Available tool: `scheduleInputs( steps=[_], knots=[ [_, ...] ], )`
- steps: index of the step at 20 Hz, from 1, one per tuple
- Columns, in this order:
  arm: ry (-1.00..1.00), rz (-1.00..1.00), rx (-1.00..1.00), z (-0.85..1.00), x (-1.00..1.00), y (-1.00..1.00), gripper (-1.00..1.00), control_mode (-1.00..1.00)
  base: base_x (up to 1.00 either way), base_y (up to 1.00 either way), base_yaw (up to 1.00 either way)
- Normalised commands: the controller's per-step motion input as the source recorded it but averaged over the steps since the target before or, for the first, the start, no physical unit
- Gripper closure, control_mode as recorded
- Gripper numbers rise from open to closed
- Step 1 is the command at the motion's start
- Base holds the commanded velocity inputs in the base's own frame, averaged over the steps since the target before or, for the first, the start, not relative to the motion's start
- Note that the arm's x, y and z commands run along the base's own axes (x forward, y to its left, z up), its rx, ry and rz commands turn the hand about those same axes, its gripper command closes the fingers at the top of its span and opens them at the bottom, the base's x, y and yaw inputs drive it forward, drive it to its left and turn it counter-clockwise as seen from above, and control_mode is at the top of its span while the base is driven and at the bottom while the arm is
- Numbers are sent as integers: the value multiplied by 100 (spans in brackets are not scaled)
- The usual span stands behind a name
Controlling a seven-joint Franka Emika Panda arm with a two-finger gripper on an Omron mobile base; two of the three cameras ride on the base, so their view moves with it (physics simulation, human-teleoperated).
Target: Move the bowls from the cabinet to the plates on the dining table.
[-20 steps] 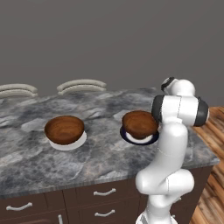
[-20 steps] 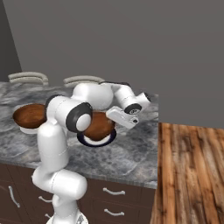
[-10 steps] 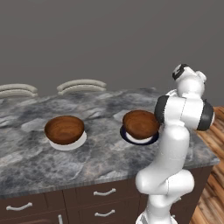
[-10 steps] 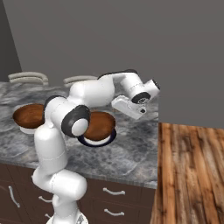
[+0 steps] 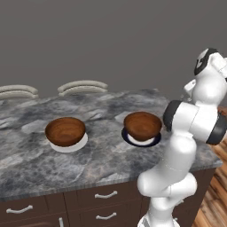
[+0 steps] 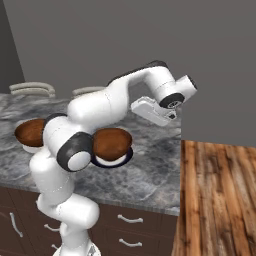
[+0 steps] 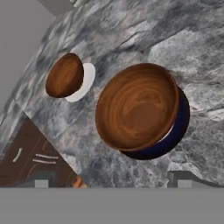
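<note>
Two glossy reddish-brown wooden bowls sat on the grey veined marble tabletop (image 5: 102, 155), and the navy plate (image 5: 141, 140) serves as the landmark here. One wooden bowl (image 5: 142, 124) rested upright on the navy plate, covering most of it, so that only a dark crescent of the rim and part of the plate's white middle showed beneath the bowl. In the hand view the same bowl (image 7: 136, 106) lay on that plate (image 7: 175, 131) with its grained inside facing the camera.

To the left of the navy plate in the left base view, well apart from it on the same tabletop, the second wooden bowl (image 5: 65, 131) sat upright on the white plate (image 5: 73, 144), whose pale edge showed along the bowl's near side. In the right base view that second bowl (image 6: 30, 132) was partly hidden behind the white arm.

The hand (image 6: 156, 111) hung in the air above and to the right of the navy plate in the right base view, clear of the bowl on it. Its fingers stood spread wide apart and held nothing; in the hand view one dark fingertip (image 7: 186, 178) rose at the bottom edge, below the navy plate.

Dark brown drawers (image 5: 106, 206) with silver handles ran under the tabletop below the navy plate, and a wooden floor (image 6: 220, 200) lay to the right of the tabletop.
</note>
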Motion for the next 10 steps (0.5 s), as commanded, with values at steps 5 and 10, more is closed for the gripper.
scheduleInputs(
  steps=[5,10],
  knots=[
    [-23,0,-6,47,-100,-3,-100,-100,0,0,0],
    [-25,-5,-14,18,-85,39,-100,-100,0,0,0]
  ],
)
